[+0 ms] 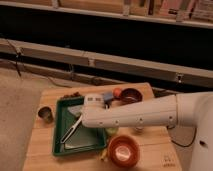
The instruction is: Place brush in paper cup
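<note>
The brush [71, 131], thin and pale, lies slantwise in the green tray [60, 107], its lower end toward the tray's near left corner. My gripper [82, 117] hangs at the end of the white arm over the brush's upper end; it looks open, with nothing lifted. The white paper cup [93, 100] lies on its side in the tray, right at my gripper's end.
A grey metal cup [46, 114] stands left of the tray. An orange bowl [123, 150] sits at the front, a small green cup [111, 131] beside the tray, and a dark red bowl [131, 95] with an orange ball [117, 92] at the back right. The wooden table [42, 150] ends close on all sides.
</note>
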